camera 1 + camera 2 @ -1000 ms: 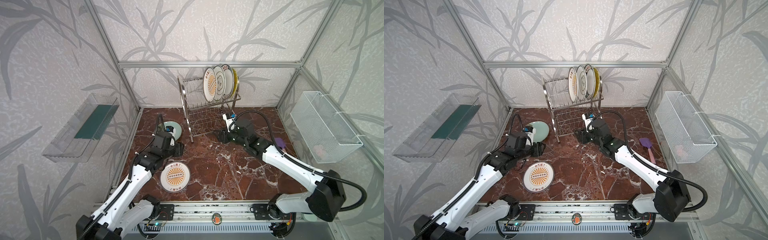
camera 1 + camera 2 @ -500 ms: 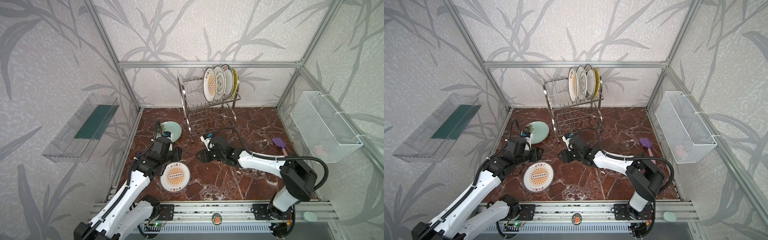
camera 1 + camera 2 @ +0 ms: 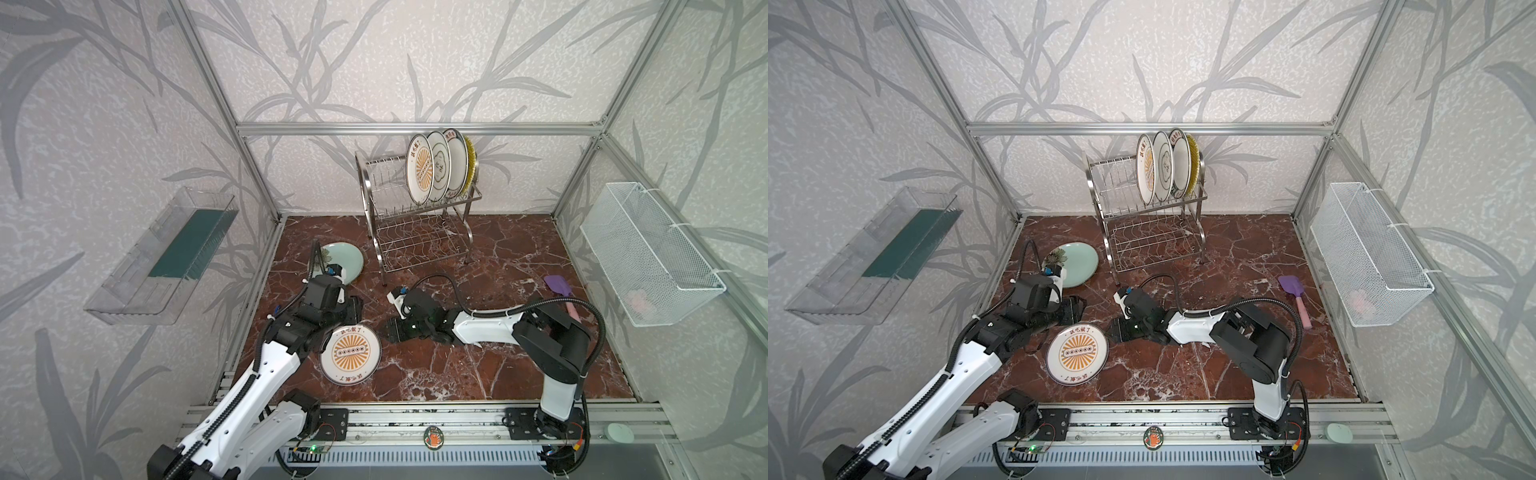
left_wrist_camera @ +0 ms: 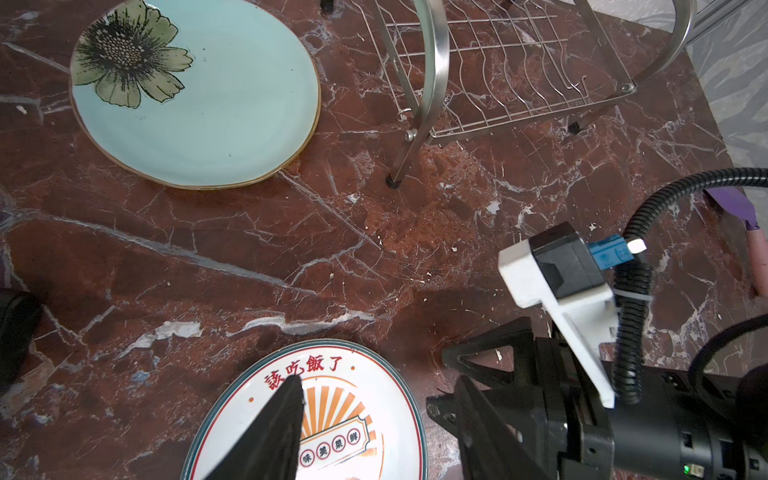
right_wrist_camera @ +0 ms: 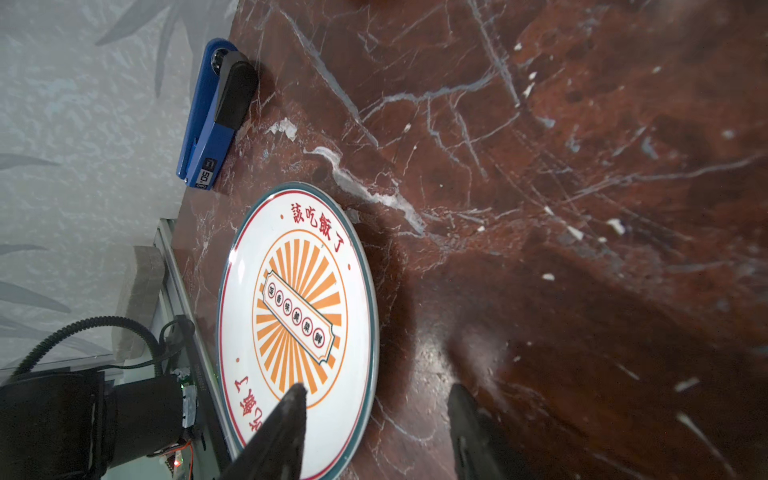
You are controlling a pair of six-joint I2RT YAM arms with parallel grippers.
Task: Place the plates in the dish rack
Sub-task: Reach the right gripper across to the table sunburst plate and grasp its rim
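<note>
Marble table (image 3: 498,365), four racked plates (image 3: 440,170) upright in dish rack (image 3: 415,216), sunburst plate (image 3: 350,353) flat up front: pickup step, right tool (image 5: 376,390) spread astride its rim, left tool (image 4: 378,382) spread at its other side; next needs a firm rim pinch, lift, then tilt into a free slot.

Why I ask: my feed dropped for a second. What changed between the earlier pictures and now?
The right end effector swung from beside the dish rack forward to the right rim of the flat sunburst plate. The left end effector barely moved, staying near the sunburst plate's far rim. Nothing gripped or released. Both plates, the rack and its four loaded plates stayed put.
</note>
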